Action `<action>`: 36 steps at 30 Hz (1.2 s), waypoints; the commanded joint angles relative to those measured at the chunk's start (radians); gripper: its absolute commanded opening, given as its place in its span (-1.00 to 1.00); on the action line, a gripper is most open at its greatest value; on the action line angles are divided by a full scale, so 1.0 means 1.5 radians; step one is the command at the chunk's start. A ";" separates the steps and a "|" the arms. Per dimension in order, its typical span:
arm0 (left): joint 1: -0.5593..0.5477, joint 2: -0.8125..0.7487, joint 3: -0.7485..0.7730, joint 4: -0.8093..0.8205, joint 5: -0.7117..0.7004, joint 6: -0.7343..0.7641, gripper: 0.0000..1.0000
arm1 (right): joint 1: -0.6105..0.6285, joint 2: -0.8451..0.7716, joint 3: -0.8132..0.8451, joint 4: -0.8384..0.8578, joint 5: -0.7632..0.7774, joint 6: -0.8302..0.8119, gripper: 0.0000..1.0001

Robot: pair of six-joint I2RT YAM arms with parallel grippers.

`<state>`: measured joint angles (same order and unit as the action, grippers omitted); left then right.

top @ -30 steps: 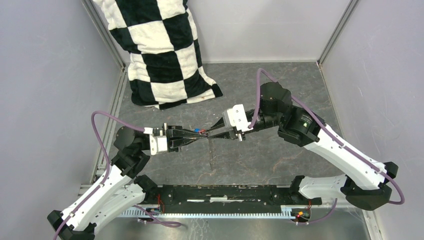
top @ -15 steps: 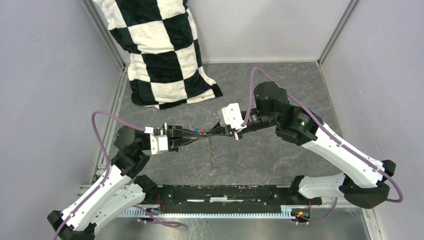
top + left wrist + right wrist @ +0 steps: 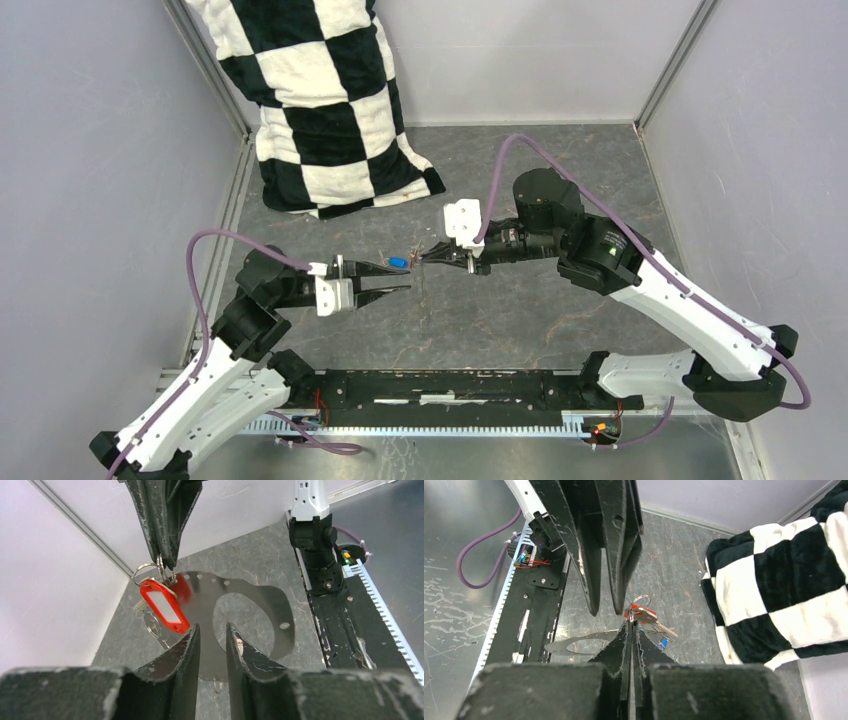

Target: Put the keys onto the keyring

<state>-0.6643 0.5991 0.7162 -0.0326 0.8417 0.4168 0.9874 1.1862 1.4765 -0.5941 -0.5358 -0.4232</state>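
Observation:
My right gripper (image 3: 432, 255) is shut on the keyring (image 3: 270, 605), a thin flat grey metal hoop seen edge-on in the right wrist view (image 3: 599, 636). The red key (image 3: 165, 605) hangs at the right gripper's tips (image 3: 167, 562) with a small wire ring and a metal key. The blue key (image 3: 398, 262) hangs just below them (image 3: 664, 642). My left gripper (image 3: 400, 277) is open and holds nothing. It faces the right gripper (image 3: 630, 622), and the hoop's lower edge shows in the gap between its fingers (image 3: 212, 630).
A black-and-white checkered cloth (image 3: 320, 100) lies at the back left of the grey table. A black rail (image 3: 450, 385) runs along the near edge. Grey walls close in the left, right and back sides.
My left gripper has opened, let go and moved down a little. The right gripper has turned slightly and still holds the keyring with the keys.

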 commanded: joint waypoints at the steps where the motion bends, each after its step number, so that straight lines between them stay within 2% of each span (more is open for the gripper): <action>1: -0.002 -0.032 0.013 -0.074 -0.034 0.061 -0.35 | -0.003 -0.013 0.011 0.007 0.016 0.024 -0.99; 3: -0.002 -0.037 0.011 -0.062 -0.056 0.060 -0.35 | -0.004 -0.005 0.016 -0.003 0.006 0.027 -1.00; 4: -0.002 -0.038 0.009 -0.043 -0.073 0.051 -0.21 | -0.004 0.000 0.019 -0.007 0.002 0.031 -0.99; 5: -0.002 -0.037 0.006 -0.020 -0.089 0.035 0.14 | -0.005 0.007 0.023 -0.010 -0.002 0.033 -1.00; 6: -0.002 -0.034 0.004 -0.003 -0.099 0.024 0.33 | -0.005 0.014 0.026 -0.014 -0.010 0.038 -1.00; 13: -0.002 0.009 0.011 0.010 -0.042 0.003 0.71 | -0.005 0.030 0.028 0.005 -0.036 0.063 -1.00; 19: -0.002 0.019 0.018 0.017 -0.049 0.010 0.53 | -0.006 0.032 0.025 0.011 -0.043 0.069 -1.00; 26: -0.003 0.024 0.017 0.050 -0.085 0.005 0.18 | -0.006 0.036 0.014 0.014 -0.046 0.073 -1.00; 31: -0.003 0.017 0.011 0.061 -0.074 0.005 -0.05 | -0.009 0.032 0.009 0.020 -0.038 0.089 -1.00; 36: -0.003 0.005 0.003 0.027 -0.053 0.074 -0.27 | -0.015 0.017 -0.009 0.042 -0.023 0.110 -1.00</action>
<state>-0.6643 0.6266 0.7158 0.0082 0.7364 0.4442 0.9756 1.2427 1.4746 -0.6178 -0.5831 -0.2996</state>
